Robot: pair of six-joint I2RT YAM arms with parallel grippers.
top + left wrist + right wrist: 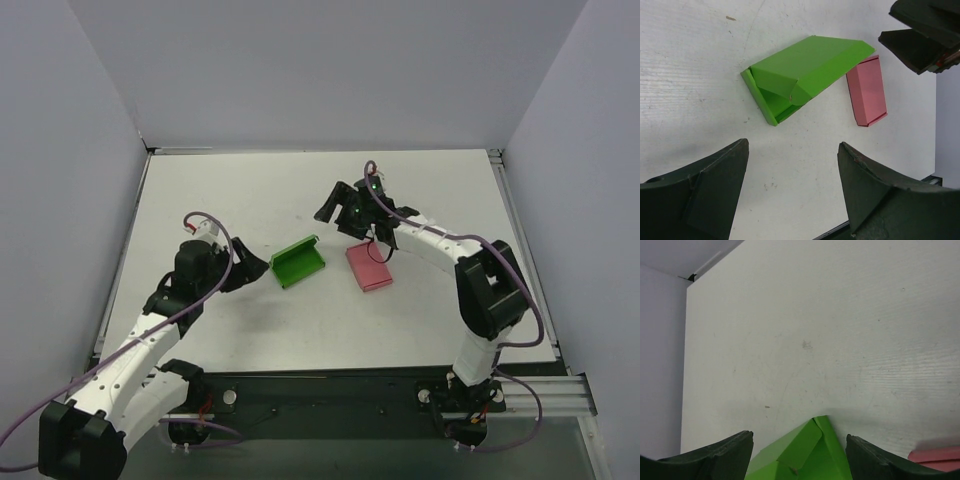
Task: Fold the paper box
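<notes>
Top external view: the paper box (298, 262) lies near the middle of the surface (200, 190), partly folded. A pink box (369, 267) lies just beside it at its 3 o'clock, with a gap between them. I take 12 o'clock as away from my bases.
Left jaws: wide and holding nothing. They hang at the paper box's 9 o'clock, near it but not touching.
Right jaws: wide and holding nothing. They hang at the paper box's 1 o'clock, just past its far right corner.
Left wrist view: the paper box (810, 70) has one long panel raised at a tilt, with a side flap turned in beneath it. A narrow wall runs along the end nearest me.
Right wrist view: a green corner of the paper box (810, 455) shows between my right jaws, and as far as I can tell it touches neither side.
Weight: I judge it very light, so a nudge will probably skate it across the smooth surface.
Stiffness: it looks like thin card, likely springy along its creases and easily dented elsewhere.
Where I'd take hold: I'd pinch the free edge of the raised panel lightly with one side. The other side would pin the low wall so the paper box cannot slide.
Risk: squeezing mid-panel would likely buckle it, and a flap let go may spring back open.
</notes>
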